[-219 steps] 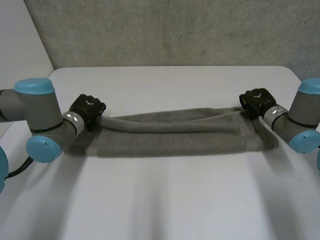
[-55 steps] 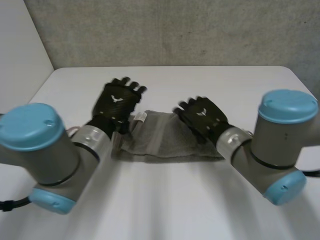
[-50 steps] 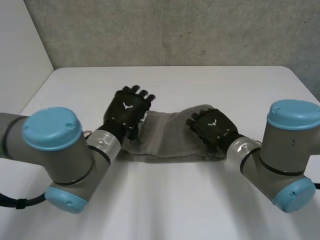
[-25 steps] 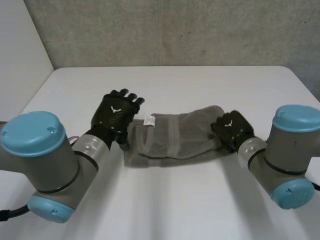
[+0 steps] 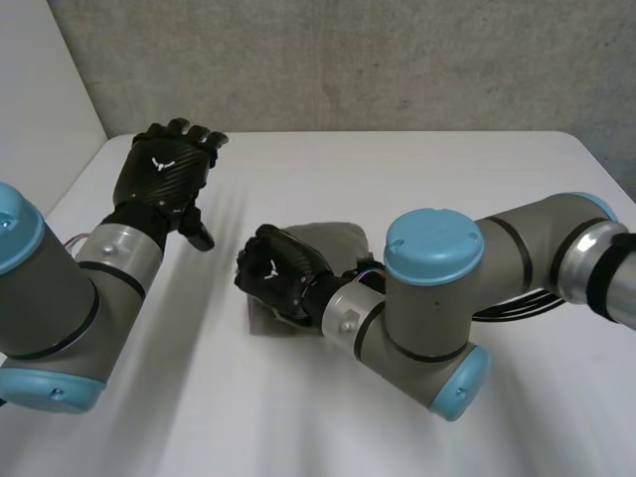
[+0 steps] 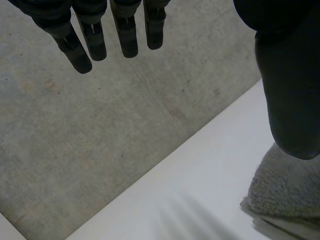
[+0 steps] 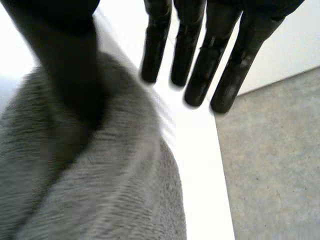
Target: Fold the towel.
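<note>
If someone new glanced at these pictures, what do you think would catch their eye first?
Probably the right arm stretched across the middle of the white table, with the right hand lying straight-fingered on the left end of the bunched grey towel. After that, the left hand, open with its fingers spread, held above the table's far left corner and apart from the towel.

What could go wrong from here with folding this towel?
1. The right hand is on the bunched towel, thumb against the cloth and fingers straight. Pulling away could drag the top layer and open the fold.
2. The left hand hangs open above the table, off the towel, so nothing else pins the cloth. It might slide or end up uneven.
</note>
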